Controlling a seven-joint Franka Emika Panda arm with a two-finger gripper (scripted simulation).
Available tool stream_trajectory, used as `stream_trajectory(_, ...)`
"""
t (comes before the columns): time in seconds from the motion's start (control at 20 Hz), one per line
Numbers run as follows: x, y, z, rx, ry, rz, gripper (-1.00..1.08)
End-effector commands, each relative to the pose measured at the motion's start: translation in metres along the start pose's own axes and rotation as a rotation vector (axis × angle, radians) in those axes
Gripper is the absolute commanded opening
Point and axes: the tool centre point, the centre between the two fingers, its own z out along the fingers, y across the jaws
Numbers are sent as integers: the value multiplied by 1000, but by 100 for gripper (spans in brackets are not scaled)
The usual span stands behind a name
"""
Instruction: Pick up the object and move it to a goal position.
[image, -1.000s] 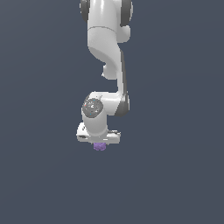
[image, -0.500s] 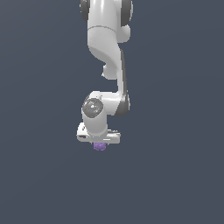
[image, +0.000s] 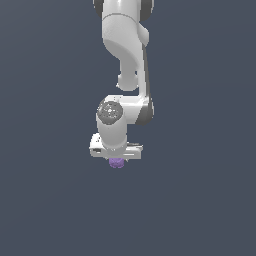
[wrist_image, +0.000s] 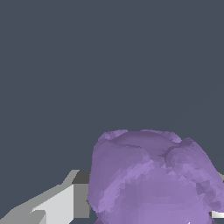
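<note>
Exterior view, arm (image: 125, 45): reaches down from the frame's top edge, wrist bent so the tool (image: 116, 159) points straight down
Exterior view, lump (image: 116, 163): purple, peeking out right under the tool body, on its centre line
Exterior view, why so placed: probably centred between the fingers so a squeeze meets it evenly on both sides
Exterior view, grip: fingers hidden by the tool body and the lump; cannot tell from here whether clamped
Exterior view, surroundings: flat dark blue-grey all round, no edge, no shadow, no goal marker; cannot tell whether a worktop lies beneath or whether the lump hangs in the air
Wrist view, lump (wrist_image: 151, 179): very close to the lens, bumpy and lobed, fills the lower half
Wrist view, finger (wrist_image: 57, 203): pale grey and white, comes right up to one flank of the lump; only a sliver of the other side shows at the frame edge
Wrist view, grip judged: set wide, about the lump's width apart, seemingly holding the lump, contact not clearly visible
Wrist view, background: same plain dark grey, nothing else in sight
</note>
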Motion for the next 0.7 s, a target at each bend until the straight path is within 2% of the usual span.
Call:
stream_trajectory(0.0, -2, -8, -20, 0, 2, -1, -100)
stream_trajectory(0.65, -14, -61, -154, -1, 2, 0, -100)
